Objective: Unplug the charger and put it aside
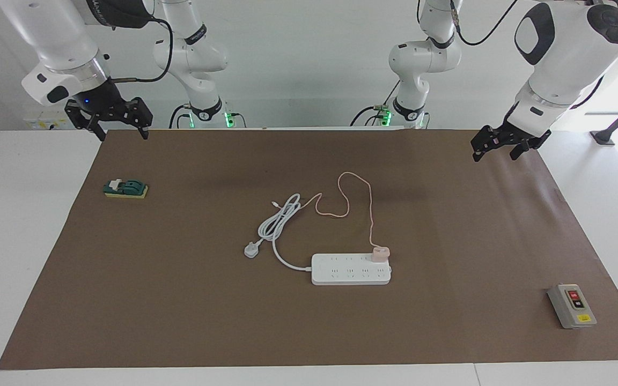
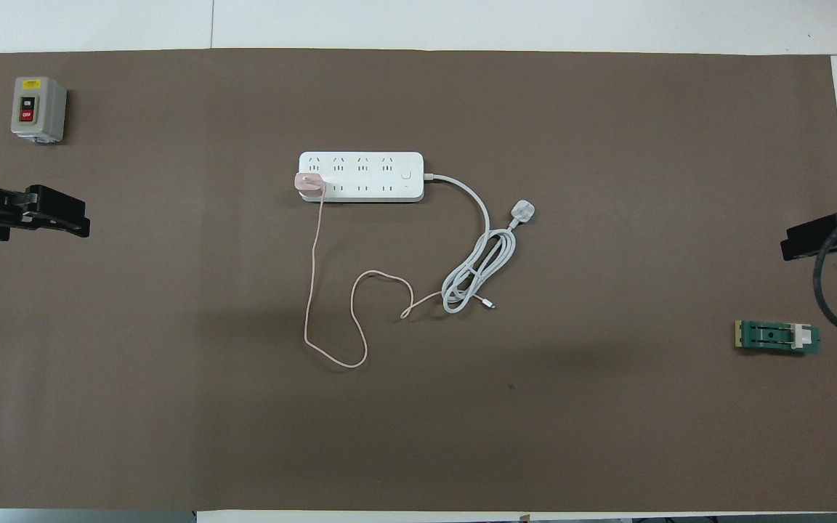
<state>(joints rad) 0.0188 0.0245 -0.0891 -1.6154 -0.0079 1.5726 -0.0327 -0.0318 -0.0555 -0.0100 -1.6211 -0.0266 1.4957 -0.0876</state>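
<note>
The charger (image 1: 380, 253) is a small pale pink cube plugged into the end socket of the white power strip (image 1: 349, 271), at the strip's end toward the left arm. It also shows in the overhead view (image 2: 309, 181), on the power strip (image 2: 368, 168). Its thin pink cable (image 1: 369, 209) loops over the mat on the side nearer the robots. My left gripper (image 1: 494, 154) hangs open and empty over the mat's short edge at its own end. My right gripper (image 1: 122, 133) hangs open and empty over the short edge at its end. Both arms wait far from the charger.
The strip's thick white cord (image 1: 279, 220) lies coiled, ending in a white plug (image 1: 251, 250) on the brown mat (image 1: 180, 300). A grey switch box (image 1: 572, 305) stands at the left arm's end. A green and yellow block (image 1: 125, 188) lies at the right arm's end.
</note>
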